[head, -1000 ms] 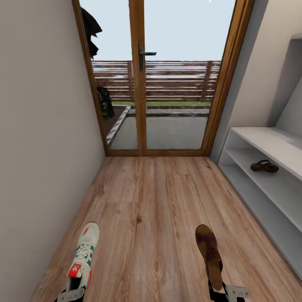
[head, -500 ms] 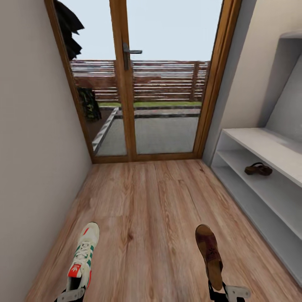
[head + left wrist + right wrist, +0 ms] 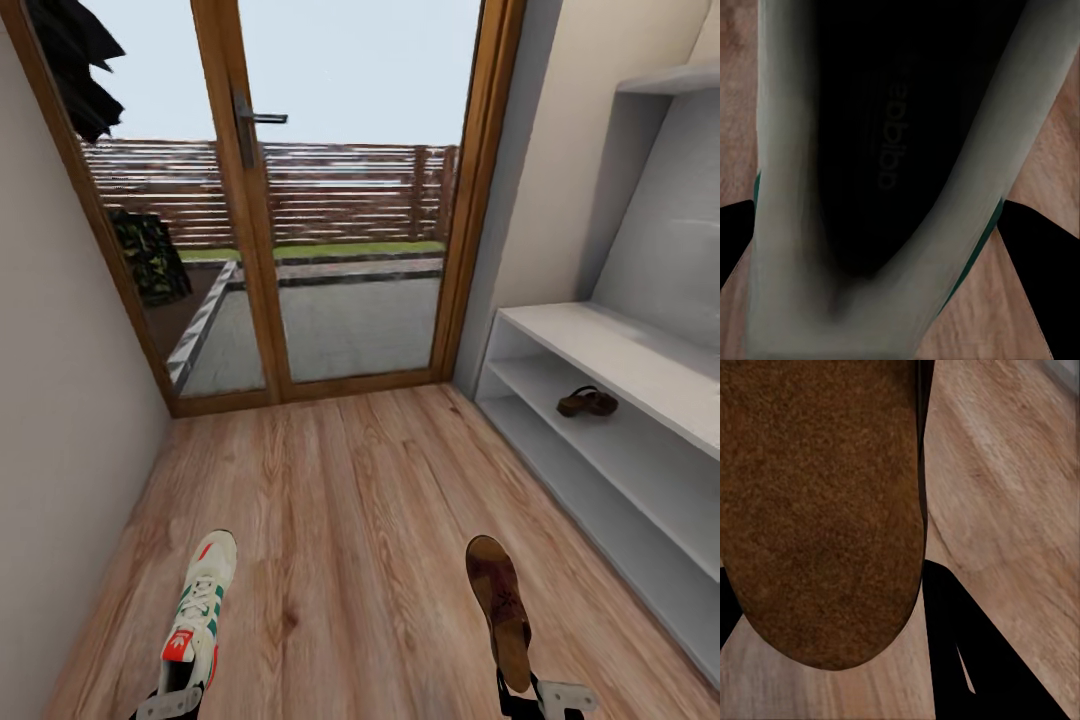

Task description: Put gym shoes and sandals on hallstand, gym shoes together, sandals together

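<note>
Hallstand (image 3: 640, 365) is your landmark: a light grey unit with flat, smooth boards, standing against the corridor's right wall by the glazed door (image 3: 340, 200). Its long low part has two open tiers under a broad top board, and a higher shelf edge shows above it near the corner. On the upper of the two open tiers you have one brown sandal (image 3: 587, 402) lying flat, thin and dark against the pale board; the rest of that tier, as far as you see it, is bare grey surface.

Out from the hallstand, over the corridor floor (image 3: 350, 500) of light brown wood-grain planks, your right pincer (image 3: 540, 697) holds a second sandal (image 3: 499, 605) by its heel end, toe pointing toward the door. It is flat, with a rounded toe and a small pattern on the band across the foot. In the right wrist view its sole (image 3: 817, 510) is a rough, suede-like brown with a rounded end, and dark fingers (image 3: 975, 660) close against it.

Further from the hallstand, near the left wall (image 3: 60, 450), your left pincer (image 3: 170, 703) grips a gym shoe (image 3: 200, 610) by the heel: cream-white, with green side stripes, white laces and a red-orange tongue tag. The left wrist view looks into the shoe's opening (image 3: 885, 150), a dark insole ringed by a smooth, pale padded collar, with a sliver of green at the edge.
</note>
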You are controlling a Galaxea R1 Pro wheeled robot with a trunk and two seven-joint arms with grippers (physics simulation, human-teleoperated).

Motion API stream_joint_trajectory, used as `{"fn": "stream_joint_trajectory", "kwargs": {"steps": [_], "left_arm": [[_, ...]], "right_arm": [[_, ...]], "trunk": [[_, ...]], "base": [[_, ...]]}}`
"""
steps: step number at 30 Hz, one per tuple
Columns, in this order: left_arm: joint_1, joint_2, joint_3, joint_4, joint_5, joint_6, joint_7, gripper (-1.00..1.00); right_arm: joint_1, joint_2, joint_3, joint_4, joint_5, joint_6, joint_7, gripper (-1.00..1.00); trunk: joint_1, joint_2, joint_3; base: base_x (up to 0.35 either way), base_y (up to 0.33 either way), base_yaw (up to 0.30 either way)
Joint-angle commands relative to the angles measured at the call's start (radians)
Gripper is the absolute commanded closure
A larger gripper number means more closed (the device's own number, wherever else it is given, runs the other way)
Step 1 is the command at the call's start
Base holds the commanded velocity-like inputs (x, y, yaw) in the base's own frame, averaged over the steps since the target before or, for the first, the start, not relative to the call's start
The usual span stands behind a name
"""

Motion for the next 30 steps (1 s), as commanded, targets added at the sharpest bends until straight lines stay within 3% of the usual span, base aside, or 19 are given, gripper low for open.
{"fn": "stream_joint_trajectory", "kwargs": {"steps": [1, 20, 30], "left_arm": [[-0.001, 0.000, 0.003, 0.001, 0.007, -0.001, -0.009, 1.00], [-0.001, 0.000, 0.003, 0.001, 0.007, -0.001, -0.010, 1.00], [-0.001, 0.000, 0.003, 0.001, 0.007, -0.001, -0.010, 1.00]], "right_arm": [[-0.001, 0.001, -0.007, 0.001, 0.007, -0.003, 0.003, 1.00], [-0.001, 0.001, -0.007, 0.001, 0.007, -0.003, 0.003, 1.00], [-0.001, 0.001, -0.007, 0.001, 0.007, -0.003, 0.003, 1.00]], "trunk": [[0.000, 0.000, -0.001], [0.000, 0.000, -0.001], [0.000, 0.000, -0.001]], "base": [[0.319, 0.183, -0.271], [0.300, 0.169, -0.271], [0.042, 0.017, -0.271]]}}
